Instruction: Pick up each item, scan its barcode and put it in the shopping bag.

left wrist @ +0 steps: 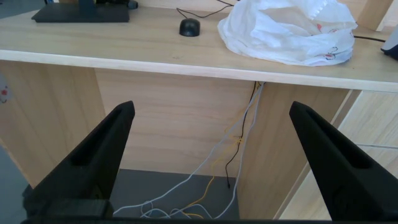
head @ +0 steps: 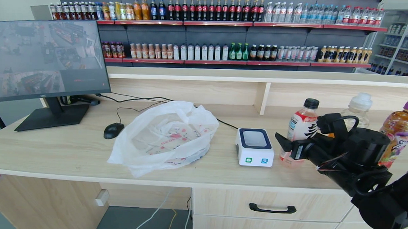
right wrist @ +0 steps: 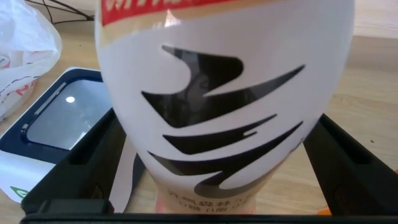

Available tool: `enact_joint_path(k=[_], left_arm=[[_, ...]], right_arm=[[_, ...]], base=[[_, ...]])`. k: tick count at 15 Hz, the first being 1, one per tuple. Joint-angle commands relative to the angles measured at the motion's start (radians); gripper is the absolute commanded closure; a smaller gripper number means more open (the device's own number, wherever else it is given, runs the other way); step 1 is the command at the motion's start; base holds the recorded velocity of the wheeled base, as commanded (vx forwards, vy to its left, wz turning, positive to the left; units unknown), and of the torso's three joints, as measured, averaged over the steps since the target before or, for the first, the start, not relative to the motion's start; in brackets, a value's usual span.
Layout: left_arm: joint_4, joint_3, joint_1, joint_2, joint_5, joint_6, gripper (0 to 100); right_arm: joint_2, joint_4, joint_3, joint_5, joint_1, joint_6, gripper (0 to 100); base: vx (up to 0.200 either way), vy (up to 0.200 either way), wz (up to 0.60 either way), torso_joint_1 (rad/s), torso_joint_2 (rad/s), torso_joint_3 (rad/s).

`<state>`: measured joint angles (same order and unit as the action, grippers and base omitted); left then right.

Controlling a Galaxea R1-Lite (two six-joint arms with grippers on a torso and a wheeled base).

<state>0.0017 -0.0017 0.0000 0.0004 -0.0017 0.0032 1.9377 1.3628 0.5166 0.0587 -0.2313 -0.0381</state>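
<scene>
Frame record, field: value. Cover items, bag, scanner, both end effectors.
counter: light wood, carries everything listed
shopping bag: white plastic, crumpled, to the scanner's left; contents not discernible
barcode scanner: white box, window facing up, between bag and bottles
white bottle: black cap, upright on counter, beside scanner
clear bottle: white cap, upright, behind right arm
amber bottle: purple cap, upright, far right
right end effector: around white bottle at label height; grip unclear
left end effector: open, empty, below counter edge

You've got three bottles (head: 302, 126) on the worktop (head: 53, 150), plus one shopping bag (head: 166, 137), one scanner (head: 254, 147), one mouse (head: 113, 130) and one monitor (head: 46, 58).
</scene>
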Motion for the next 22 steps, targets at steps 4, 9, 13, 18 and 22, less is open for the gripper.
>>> enact_joint_path(k=[4, 9, 13, 18, 22], left_arm=[[0.0, 0.002, 0.0, 0.0, 0.0, 0.0, 0], [0.0, 0.0, 0.0, 0.0, 0.0, 0.0, 0], [0.0, 0.0, 0.0, 0.0, 0.0, 0.0, 0], [0.0, 0.0, 0.0, 0.0, 0.0, 0.0, 0], [0.0, 0.0, 0.0, 0.0, 0.0, 0.0, 0]], right_arm=[[0.015, 0.041, -0.006, 0.0, 0.0, -0.008, 100], [0.017, 0.044, -0.003, -0.002, -0.008, -0.008, 100], [0.014, 0.065, -0.003, -0.002, -0.013, -0.006, 100], [-0.069, 0.081, -0.006, -0.002, -0.025, 0.053, 100], [-0.21, 0.048, -0.024, -0.005, -0.033, 0.109, 100]], base=[[0.0, 0.0, 0.0, 0.0, 0.0, 0.0], [0.0, 0.0, 0.0, 0.0, 0.0, 0.0], [0.0, 0.0, 0.0, 0.0, 0.0, 0.0], [0.0, 0.0, 0.0, 0.0, 0.0, 0.0], [0.0, 0.0, 0.0, 0.0, 0.0, 0.0]])
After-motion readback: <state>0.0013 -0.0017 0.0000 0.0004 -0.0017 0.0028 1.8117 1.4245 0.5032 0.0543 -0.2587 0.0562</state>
